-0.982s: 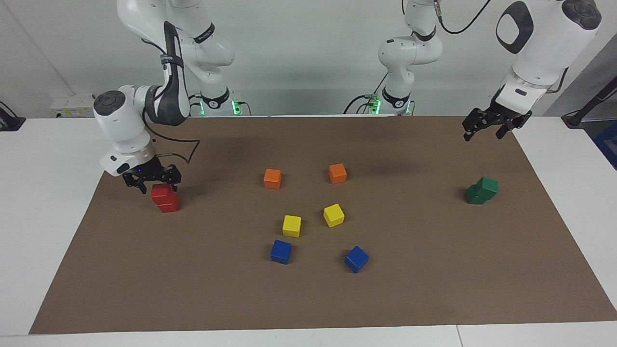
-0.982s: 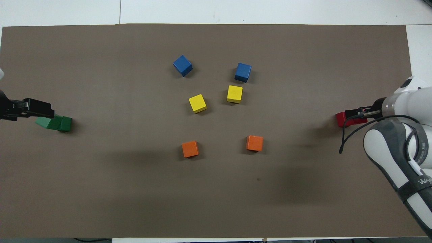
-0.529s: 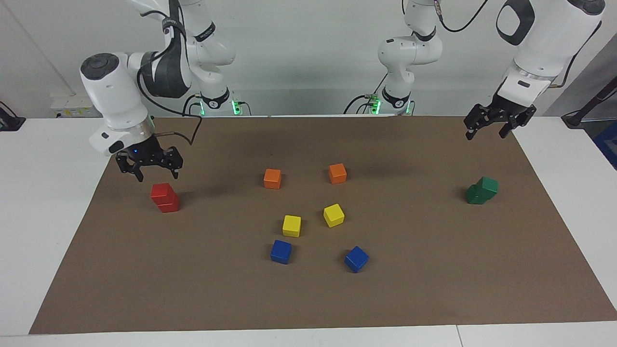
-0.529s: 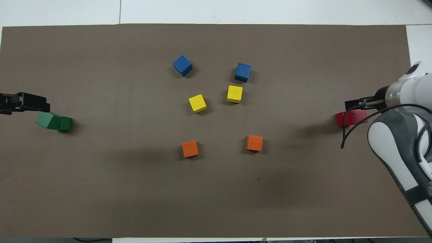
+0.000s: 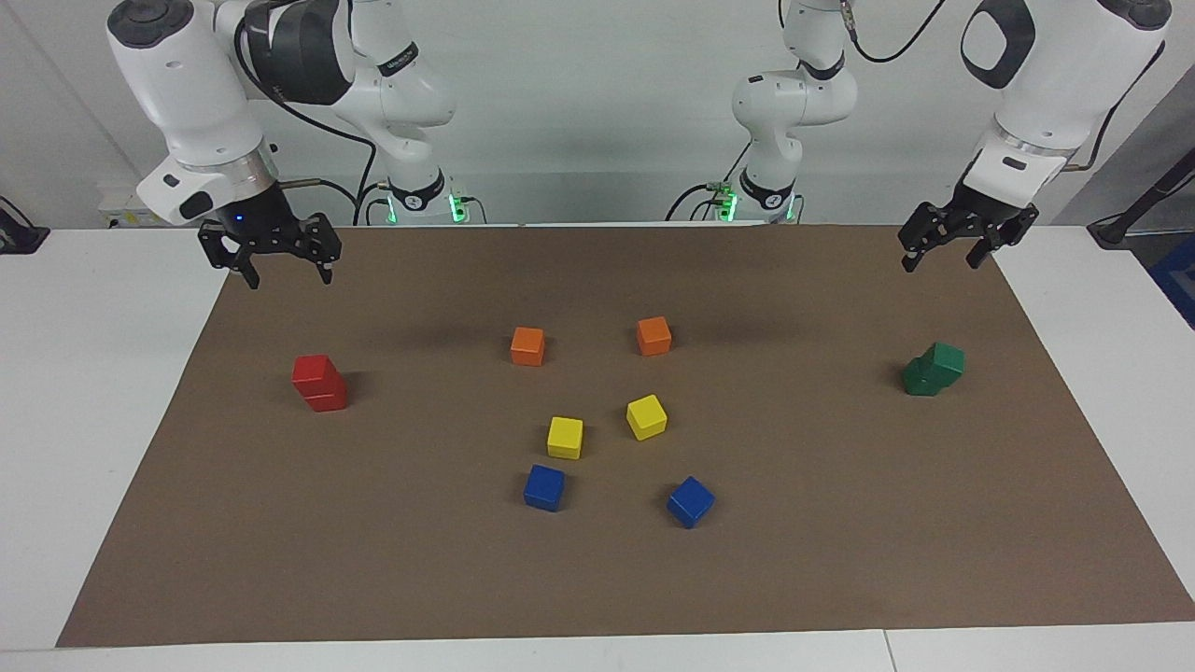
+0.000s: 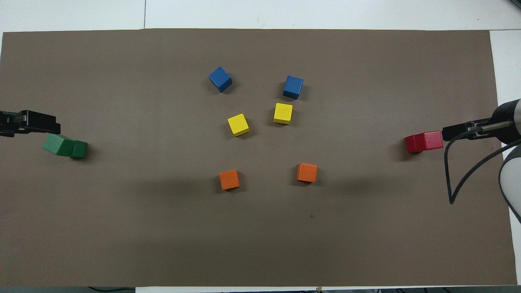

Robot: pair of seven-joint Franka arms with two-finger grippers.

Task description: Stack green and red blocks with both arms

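Observation:
Two red blocks (image 5: 318,383) stand stacked, the top one slightly offset, toward the right arm's end of the brown mat; they also show in the overhead view (image 6: 424,142). Two green blocks (image 5: 933,369) stand stacked, the top one turned and offset, toward the left arm's end; they also show in the overhead view (image 6: 65,146). My right gripper (image 5: 289,277) is open and empty, raised well above the mat beside the red stack, and shows in the overhead view (image 6: 464,131). My left gripper (image 5: 940,263) is open and empty, raised above the mat near the green stack, and shows in the overhead view (image 6: 36,124).
In the middle of the mat (image 5: 840,523) lie two orange cubes (image 5: 527,345) (image 5: 653,335), two yellow cubes (image 5: 565,437) (image 5: 646,416) and two blue cubes (image 5: 544,487) (image 5: 690,501). White table surrounds the mat.
My right gripper has lifted off the red stack and risen high, drawing back toward the robots. My left gripper has risen slightly. Both stacks stay put.

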